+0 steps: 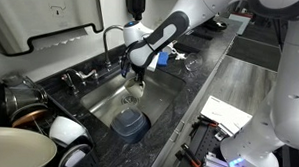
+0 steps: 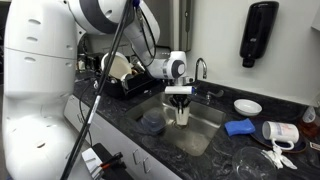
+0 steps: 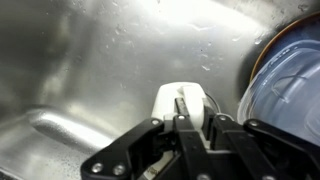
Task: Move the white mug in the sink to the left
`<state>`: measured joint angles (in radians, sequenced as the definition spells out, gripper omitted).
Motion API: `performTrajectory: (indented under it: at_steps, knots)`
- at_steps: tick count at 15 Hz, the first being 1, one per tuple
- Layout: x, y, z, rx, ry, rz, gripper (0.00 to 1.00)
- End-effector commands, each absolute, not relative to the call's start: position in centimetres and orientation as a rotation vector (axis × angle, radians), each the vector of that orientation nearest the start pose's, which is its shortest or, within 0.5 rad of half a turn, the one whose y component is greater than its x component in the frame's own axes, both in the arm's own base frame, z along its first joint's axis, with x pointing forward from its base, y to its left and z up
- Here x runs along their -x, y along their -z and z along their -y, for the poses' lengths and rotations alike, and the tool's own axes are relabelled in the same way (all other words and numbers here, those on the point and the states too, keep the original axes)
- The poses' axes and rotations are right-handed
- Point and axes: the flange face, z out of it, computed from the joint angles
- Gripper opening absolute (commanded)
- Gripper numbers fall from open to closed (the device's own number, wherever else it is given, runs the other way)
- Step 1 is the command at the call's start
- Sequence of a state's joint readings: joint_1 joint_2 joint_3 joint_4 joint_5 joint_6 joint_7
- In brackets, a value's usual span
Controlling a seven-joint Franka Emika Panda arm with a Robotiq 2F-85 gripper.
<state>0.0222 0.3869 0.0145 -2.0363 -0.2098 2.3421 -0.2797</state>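
Note:
The white mug (image 3: 178, 101) is pinched between my gripper's (image 3: 190, 122) fingers. The gripper is shut on it, one finger on each side. In both exterior views the gripper (image 1: 137, 77) (image 2: 180, 98) points straight down over the sink (image 1: 101, 104) (image 2: 208, 140), with the mug (image 1: 137, 90) (image 2: 182, 116) hanging below it inside the basin. I cannot tell whether the mug touches the sink floor. The handle is hidden.
A blue-grey square container (image 1: 131, 124) (image 2: 152, 122) (image 3: 290, 80) sits in the sink close beside the mug. The chrome faucet (image 1: 112, 36) (image 2: 201, 68) stands behind the basin. Stacked dishes (image 1: 27, 139) and a blue sponge (image 2: 240, 127) lie on the counter.

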Motion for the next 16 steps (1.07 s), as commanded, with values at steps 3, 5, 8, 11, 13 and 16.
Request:
performTrajectory:
  at_steps: [3,5,8,11,13,16]
  knots:
    - [-62.2,-25.0,-4.6,3.089,-0.107,0.958,0.04]
    - [-63.2,-24.9,-5.4,3.071,-0.115,1.029,0.04]
    - [-64.7,-25.1,-6.4,3.045,-0.100,1.112,0.04]
    - [-66.0,-25.6,-7.5,3.024,-0.091,1.184,0.04]
    - [-66.8,-26.0,-8.4,3.008,-0.083,1.228,0.04]
    - [-67.5,-26.4,-9.6,2.989,-0.075,1.291,0.04]
